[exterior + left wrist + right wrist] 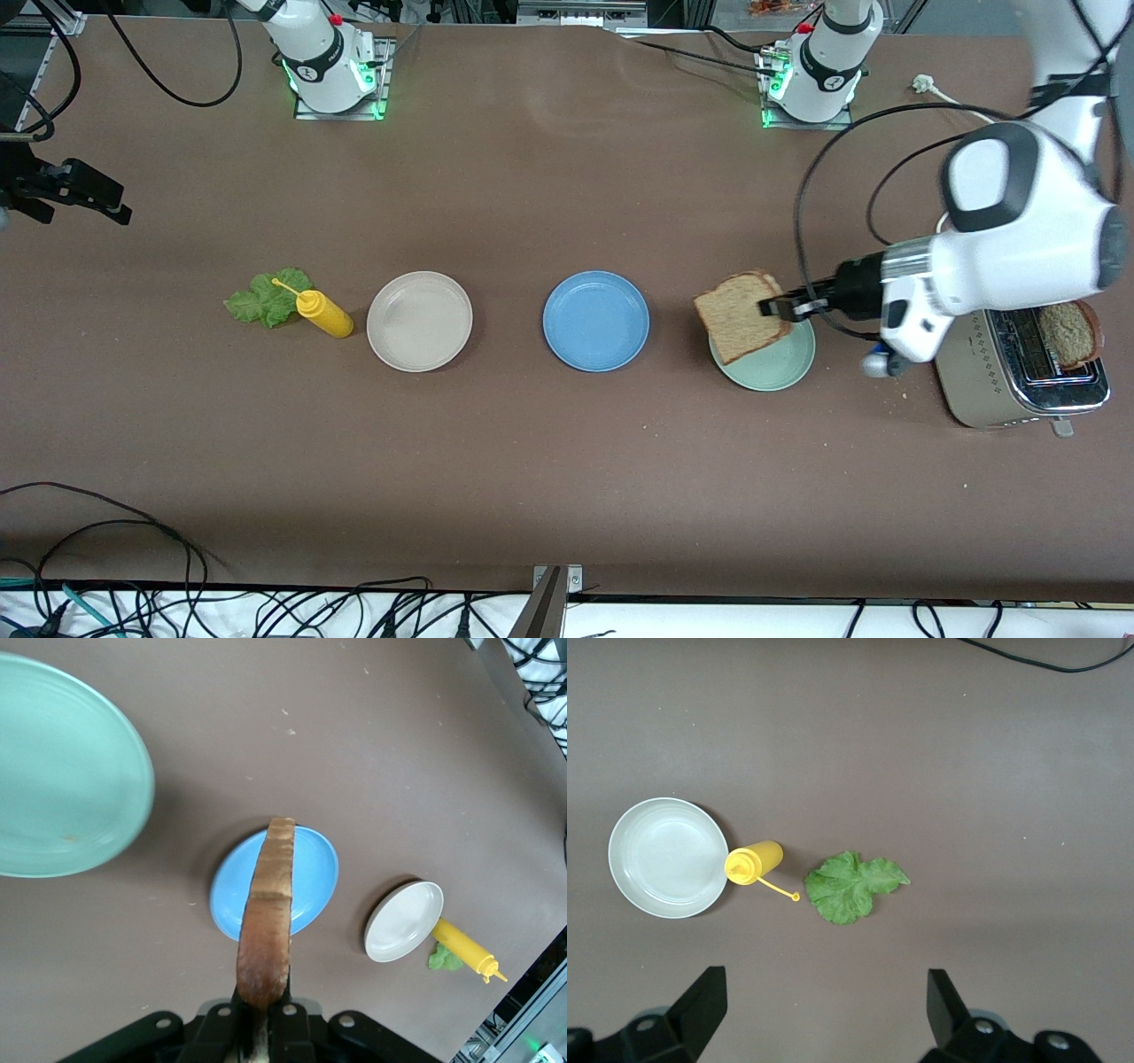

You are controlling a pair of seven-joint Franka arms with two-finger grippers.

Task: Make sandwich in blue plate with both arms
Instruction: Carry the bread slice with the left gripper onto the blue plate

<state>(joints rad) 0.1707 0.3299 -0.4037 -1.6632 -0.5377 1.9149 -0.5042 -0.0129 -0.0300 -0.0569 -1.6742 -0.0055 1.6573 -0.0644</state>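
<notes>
My left gripper [776, 307] is shut on a slice of brown toast [740, 315] and holds it in the air over the mint-green plate's [784, 370] edge, on the side toward the blue plate [595, 320]. The left wrist view shows that toast [270, 904] edge-on between the shut gripper [263, 1010], with the empty blue plate [312, 866] below. A second toast slice [1067, 332] stands in the toaster [997, 377]. The green lettuce leaf [266, 297] lies at the right arm's end. My right gripper [824, 992] is open and empty, above the lettuce [852, 886].
A yellow squeeze bottle [325, 313] lies beside the lettuce, next to the empty beige-white plate [419, 321]. Both show in the right wrist view: bottle [753, 861], plate [664, 857]. A small blue-and-white part of my left arm shows by the toaster. Cables trail along the table's front edge.
</notes>
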